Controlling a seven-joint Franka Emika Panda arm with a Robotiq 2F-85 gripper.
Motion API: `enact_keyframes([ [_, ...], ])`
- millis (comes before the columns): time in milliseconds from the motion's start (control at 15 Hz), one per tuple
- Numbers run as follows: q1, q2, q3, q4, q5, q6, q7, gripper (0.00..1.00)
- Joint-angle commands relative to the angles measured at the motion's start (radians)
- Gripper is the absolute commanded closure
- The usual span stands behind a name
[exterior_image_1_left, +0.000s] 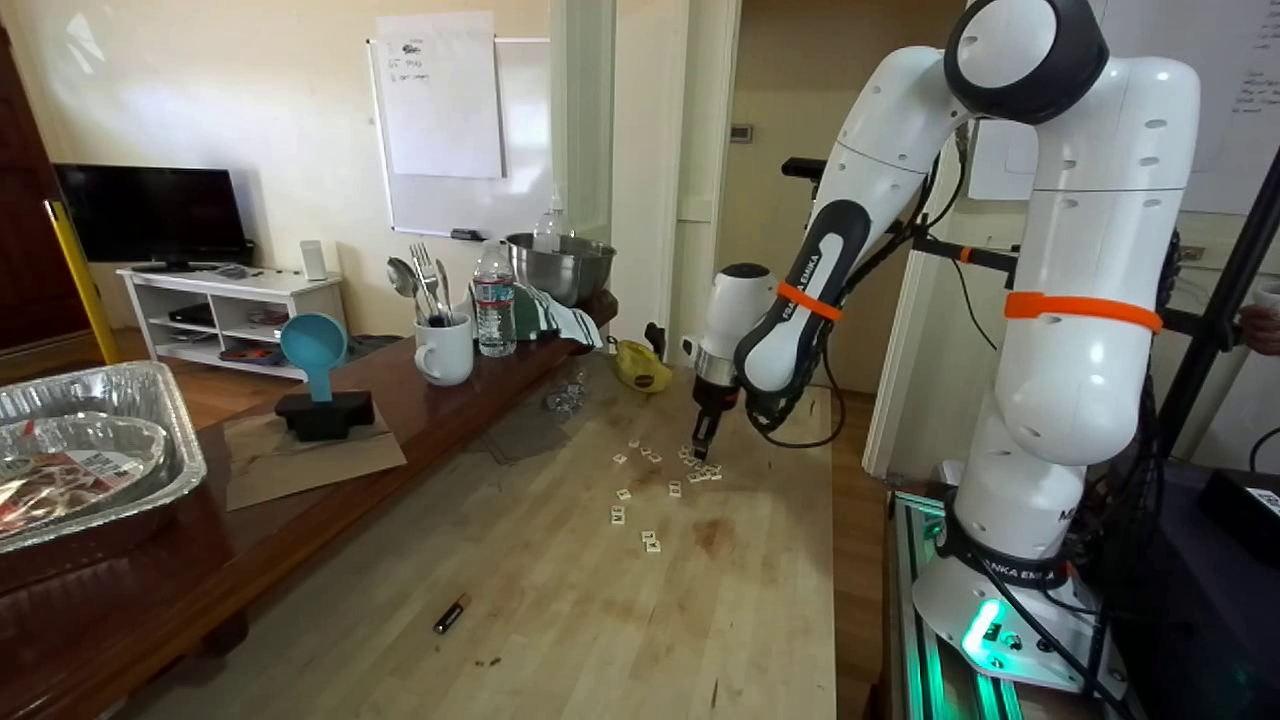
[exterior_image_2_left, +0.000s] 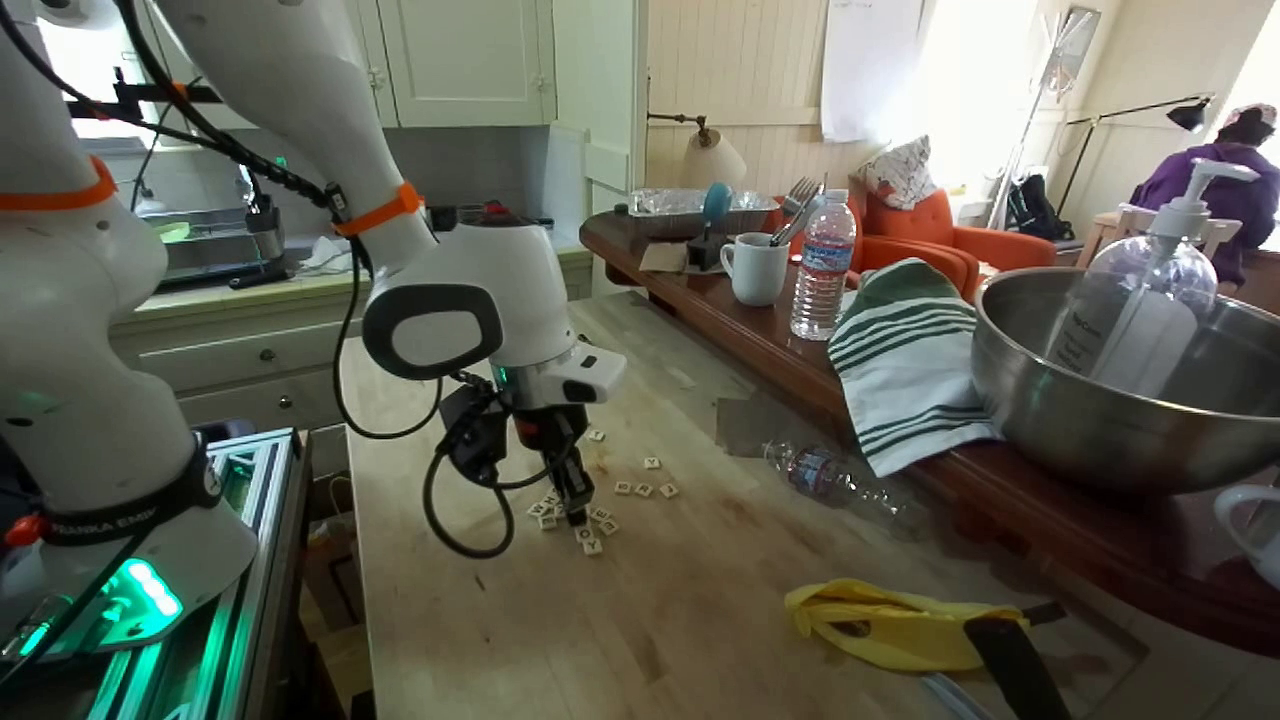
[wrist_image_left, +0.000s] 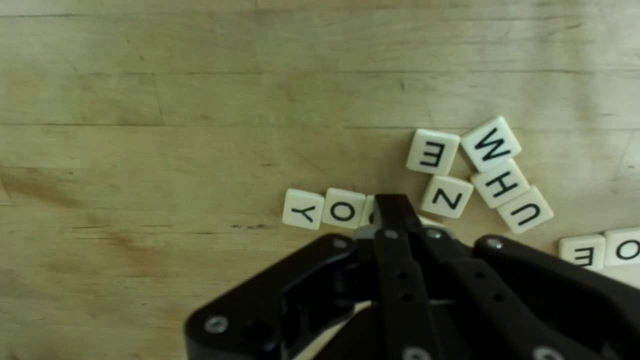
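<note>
The Y tile (wrist_image_left: 303, 209) lies flat on the desk (wrist_image_left: 150, 280), at the end of a short row. Right of the Y tile in the wrist view, touching it or nearly so, comes an O tile (wrist_image_left: 343, 210), then a third tile (wrist_image_left: 368, 207) mostly hidden by the hand (exterior_image_2_left: 577, 514). The hand points down at that far end of the Y tile's row, its jaws pressed together with nothing seen between them; whether the tips touch the third tile cannot be told.

Farther right of the Y tile lie an E tile (wrist_image_left: 433, 151), a tile reading as N or Z (wrist_image_left: 447, 196), and a slanted cluster of W tile (wrist_image_left: 490, 143), H tile (wrist_image_left: 500, 183) and U tile (wrist_image_left: 525, 209). Because the N-or-Z piece sits just beside the fingers (wrist_image_left: 392, 220), a slight sideways drift could knock it askew. An off-centre push toward the Y tile might buckle the row, as the pieces look small and loose; too much downward pressure could pin or tip the third tile. With the fingers hiding that spot, such a slip may go unnoticed.

In an exterior view, a clear bottle (exterior_image_2_left: 815, 470) lies well right of the Y tile.
</note>
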Motion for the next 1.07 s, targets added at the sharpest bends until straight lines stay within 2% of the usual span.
enact_keyframes([
  [0, 0.002, 0.04, -0.017, 0.001, 0.003, 0.053, 0.012, 1.0],
  [200, 0.002, 0.052, -0.013, 0.001, 0.02, 0.073, -0.002, 1.0],
  [467, 0.002, 0.07, 0.031, 0.0, 0.091, 0.098, -0.037, 1.0],
  [800, -0.046, 0.1, 0.196, 0.025, 0.295, 0.105, -0.157, 1.0],
  [1000, -0.075, 0.119, 0.275, 0.056, 0.376, 0.091, -0.219, 1.0],
])
